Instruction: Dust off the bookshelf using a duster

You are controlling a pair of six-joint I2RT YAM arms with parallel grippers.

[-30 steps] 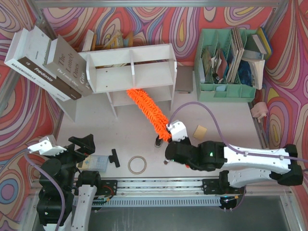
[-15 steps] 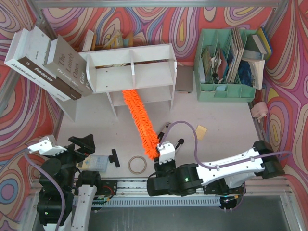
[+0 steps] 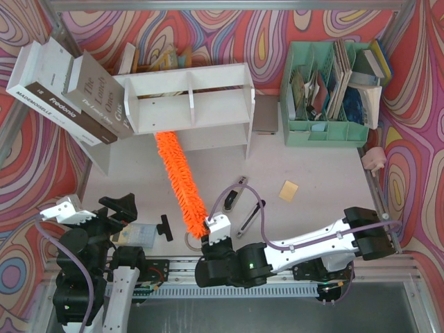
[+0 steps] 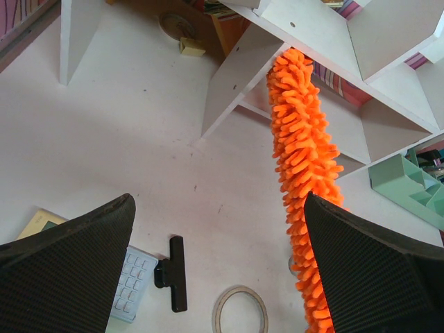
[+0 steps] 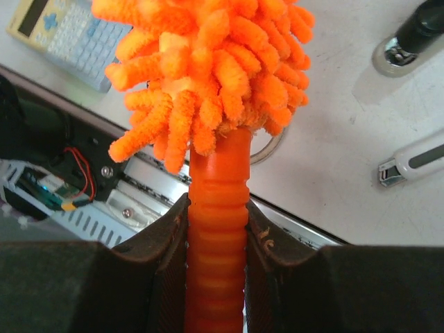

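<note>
Because the bookshelf [image 3: 191,104] stands well ahead of the fingers and carries big books [image 3: 69,90] leaning against its left end, the main risk I see is a sideways sweep that pushes too hard. That could shunt the shelf and bring those books sliding down. The duster [image 3: 179,180] runs straight out from the right gripper [image 5: 216,229] as one long fluffy orange line. Its far tip sits in the lower tier, seemingly touching the underside of the middle board, just beside an upright divider. Should the tip snag on that divider, the long head would act as a lever and could twist or pull the handle out of the grip. The right fingers [image 5: 170,236] are pinching only the ribbed end of the handle, one on each side, and the fluff starts just past their tips. That short hold gives little resistance to twisting, I judge. The left gripper [image 4: 215,277] hangs off to the left with its fingers [image 4: 69,257] spread wide and nothing between them, so the duster passes just to its right, untouched. A calculator [image 3: 139,234], a black clip [image 3: 165,227] and a tape ring [image 4: 239,309] lie on the table close to the handle end, so a low swing could scatter them.
</note>
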